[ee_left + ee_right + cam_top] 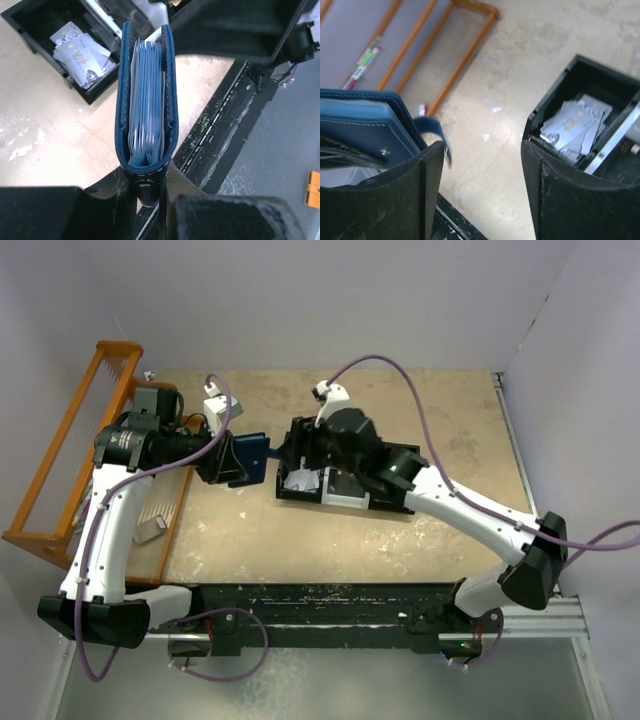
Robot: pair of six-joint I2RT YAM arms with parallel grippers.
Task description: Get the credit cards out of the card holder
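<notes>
While the card holder point(145, 100) is pinched by its spine in the left claw point(150, 187) and held off the table point(450, 420), edge-up and slightly parted, its pale blue inner sleeves are presented toward the right arm. Item one, card holder: dark blue, stitched, closing strap point(434, 131) hanging loose and blurred; located to the left of the black tray point(551, 92), near it but apart from it, and just beside the right claw point(480, 185). Item two, right claw: partly open, nothing seen between its jaws, positioned between the holder and the tray. Item three, cards point(572, 125): a loose pile, pale with some printed faces, lying overlapped in the end compartment of the tray nearest the holder. Item four, wooden rack point(468, 55): orange-brown, at the left edge of the table, not involved. Progress, as judged: the task is taken to be partly done, since several cards are already deposited in the tray. A row of thin leaves is packed inside the holder, with a paler edge standing at one side; whether these are empty sleeves or cards not yet removed cannot be told from these views. What is left is judged to be a check of the sleeves and the drawing out of any cards remaining, to be laid with the others in the tray.
</notes>
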